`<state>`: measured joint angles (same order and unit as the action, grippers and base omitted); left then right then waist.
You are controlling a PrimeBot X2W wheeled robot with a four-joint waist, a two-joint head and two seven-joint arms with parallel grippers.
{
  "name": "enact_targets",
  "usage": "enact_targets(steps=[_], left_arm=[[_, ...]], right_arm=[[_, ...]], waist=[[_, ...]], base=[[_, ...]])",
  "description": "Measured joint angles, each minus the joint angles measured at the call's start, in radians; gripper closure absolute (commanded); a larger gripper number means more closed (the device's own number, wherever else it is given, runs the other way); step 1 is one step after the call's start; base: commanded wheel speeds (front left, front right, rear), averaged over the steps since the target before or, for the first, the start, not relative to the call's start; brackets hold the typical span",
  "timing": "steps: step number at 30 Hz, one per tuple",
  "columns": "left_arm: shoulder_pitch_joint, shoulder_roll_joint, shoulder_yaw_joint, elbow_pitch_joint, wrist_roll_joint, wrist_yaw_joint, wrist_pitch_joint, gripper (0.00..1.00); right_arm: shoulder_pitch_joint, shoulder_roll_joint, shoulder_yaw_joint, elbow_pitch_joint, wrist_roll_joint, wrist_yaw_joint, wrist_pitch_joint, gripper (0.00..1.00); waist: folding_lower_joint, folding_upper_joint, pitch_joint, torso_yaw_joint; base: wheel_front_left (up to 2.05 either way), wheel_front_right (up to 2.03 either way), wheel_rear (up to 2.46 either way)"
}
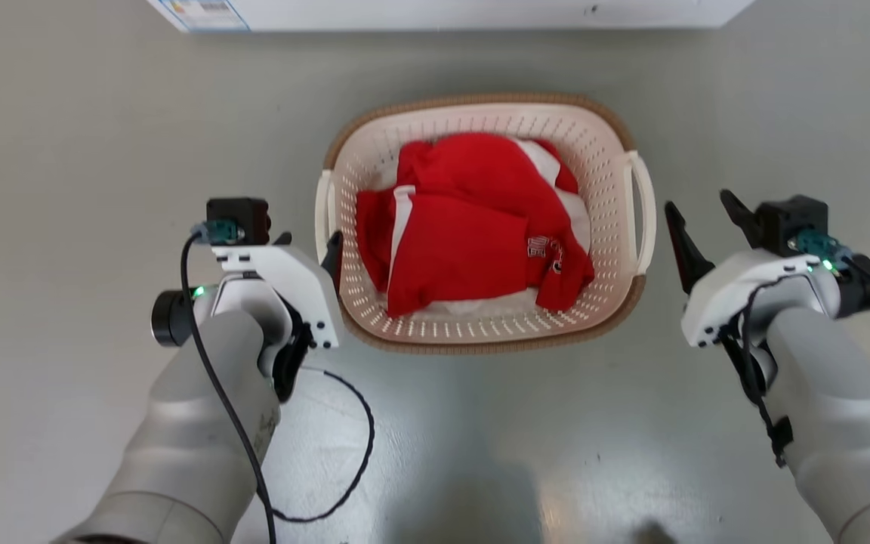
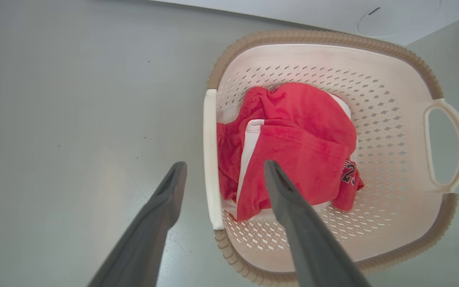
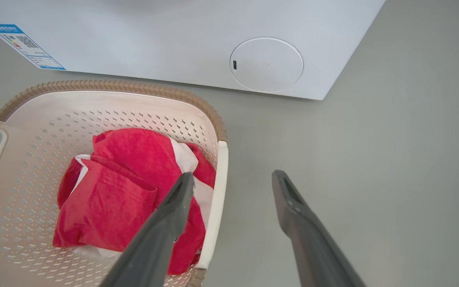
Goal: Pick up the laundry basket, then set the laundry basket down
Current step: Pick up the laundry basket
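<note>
The laundry basket (image 1: 480,102), cream perforated plastic with a brown woven-look rim, stands on the grey floor with red and white clothing (image 1: 473,227) inside. My left gripper (image 1: 322,253) is open close beside the basket's left loop handle (image 1: 322,211). In the left wrist view that handle (image 2: 210,159) lies between the spread fingers of the left gripper (image 2: 225,164). My right gripper (image 1: 698,202) is open, a little to the right of the right handle (image 1: 643,211). In the right wrist view this handle (image 3: 217,191) shows between the fingers of the right gripper (image 3: 233,175). Neither touches the basket.
A white washing machine (image 1: 450,11) stands just behind the basket, its round cover (image 3: 266,63) facing me. Bare grey floor (image 1: 65,151) lies to both sides and in front. A black cable (image 1: 359,423) loops off my left forearm.
</note>
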<state>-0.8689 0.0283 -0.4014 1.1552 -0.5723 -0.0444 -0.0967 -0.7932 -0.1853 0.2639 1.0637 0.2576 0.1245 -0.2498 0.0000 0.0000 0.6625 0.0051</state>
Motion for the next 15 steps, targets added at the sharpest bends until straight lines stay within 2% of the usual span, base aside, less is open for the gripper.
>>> enact_targets(steps=[15], left_arm=[[-0.097,0.000,-0.094,0.054,-0.062,0.028,0.000,0.00]], right_arm=[[-0.039,0.007,0.071,0.019,0.058,0.000,-0.001,0.00]], waist=[[0.0000,0.0000,0.092,-0.015]], base=[[0.00,0.00,0.00]])
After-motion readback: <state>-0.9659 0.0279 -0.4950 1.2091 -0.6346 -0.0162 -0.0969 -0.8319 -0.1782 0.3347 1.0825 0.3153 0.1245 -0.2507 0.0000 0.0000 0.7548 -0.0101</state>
